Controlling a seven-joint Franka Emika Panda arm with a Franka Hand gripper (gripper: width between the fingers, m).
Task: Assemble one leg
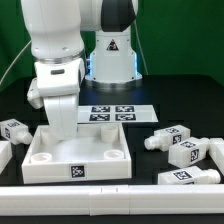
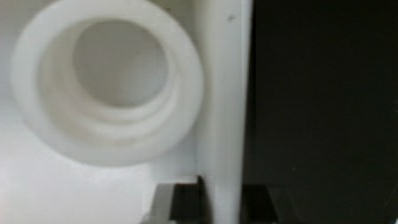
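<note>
The jaws straddle a wall of the white panel (image 1: 45,165) beside its corner hole (image 2: 111,85); they are clenched on it. The legs (image 1: 172,136) lie on the counter (image 1: 180,110), well apart from the jaws, at the exterior view's right.

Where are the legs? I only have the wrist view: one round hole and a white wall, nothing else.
Observer: At least three legs lie loose on the table, at the exterior view's right of the tray.
Operator: Any on the other side?
Observer: One more leg lies at the exterior view's left of the tray, apart from it.
Operator: And the arm?
Observer: The arm comes straight down into the tray's left half, as the exterior view shows it, with no leg under it.
</note>
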